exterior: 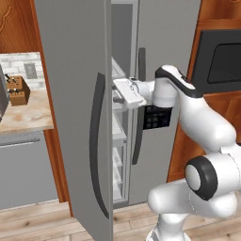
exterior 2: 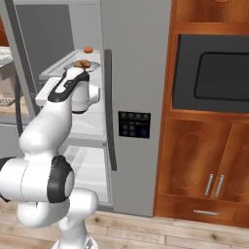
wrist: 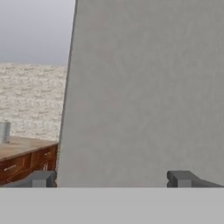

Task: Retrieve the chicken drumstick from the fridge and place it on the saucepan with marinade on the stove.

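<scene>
The fridge (exterior: 70, 94) stands with its left door swung wide and its right door (exterior 2: 138, 73) shut. On an upper shelf inside lies the chicken drumstick (exterior 2: 83, 63), golden-brown, on a small plate, with a small red-orange round item (exterior 2: 88, 49) behind it. My gripper (exterior: 117, 92) reaches into the gap between the open door and the fridge body at upper-shelf height, pointing at the door's inner face. In the hand view my gripper (wrist: 111, 179) is open, its fingertips (wrist: 41, 178) far apart with nothing between them and the grey door panel close ahead. The saucepan and the stove are out of view.
Left of the fridge a stone counter (exterior: 26, 115) carries a knife block (exterior: 18, 89). A built-in black oven (exterior 2: 214, 73) sits in wooden cabinets (exterior 2: 204, 170) to the right. Past the door's edge a wooden counter holds a metal cup (wrist: 4, 131).
</scene>
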{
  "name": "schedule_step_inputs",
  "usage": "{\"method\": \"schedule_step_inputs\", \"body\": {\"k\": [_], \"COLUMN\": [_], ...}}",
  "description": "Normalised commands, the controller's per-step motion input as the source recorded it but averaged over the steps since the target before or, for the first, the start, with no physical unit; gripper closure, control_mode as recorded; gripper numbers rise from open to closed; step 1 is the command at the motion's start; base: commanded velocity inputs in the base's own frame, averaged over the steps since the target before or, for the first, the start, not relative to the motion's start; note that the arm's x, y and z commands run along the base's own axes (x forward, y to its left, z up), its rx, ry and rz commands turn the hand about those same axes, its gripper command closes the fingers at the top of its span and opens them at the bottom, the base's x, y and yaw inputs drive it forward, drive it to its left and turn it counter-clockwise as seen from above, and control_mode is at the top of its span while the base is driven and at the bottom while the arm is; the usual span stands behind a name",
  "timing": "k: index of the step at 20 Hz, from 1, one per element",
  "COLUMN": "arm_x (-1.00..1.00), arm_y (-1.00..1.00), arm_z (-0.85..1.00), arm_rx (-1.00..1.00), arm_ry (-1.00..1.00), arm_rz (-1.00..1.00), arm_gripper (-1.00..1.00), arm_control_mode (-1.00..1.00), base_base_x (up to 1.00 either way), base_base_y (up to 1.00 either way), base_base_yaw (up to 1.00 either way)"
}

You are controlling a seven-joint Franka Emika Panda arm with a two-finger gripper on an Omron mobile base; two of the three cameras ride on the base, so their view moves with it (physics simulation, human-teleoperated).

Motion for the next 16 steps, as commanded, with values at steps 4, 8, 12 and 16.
{"method": "schedule_step_inputs", "body": {"k": [4,8,12,16], "arm_x": [0.03,0.0,0.0,-0.01], "arm_y": [0.56,0.55,0.54,0.53], "arm_z": [-0.08,-0.07,-0.03,0.0], "arm_rx": [0.0,0.0,0.0,0.0], "arm_ry": [0.0,0.0,0.0,0.0], "arm_rz": [0.1,0.1,0.09,0.07], "arm_gripper": [-1.0,-1.0,-1.0,-1.0], "arm_control_mode": [-1.0,-1.0,-1.0,-1.0], "base_base_x": [0.0,0.0,0.0,0.0], "base_base_y": [0.0,0.0,0.0,0.0], "base_base_yaw": [0.0,0.0,0.0,0.0]}}
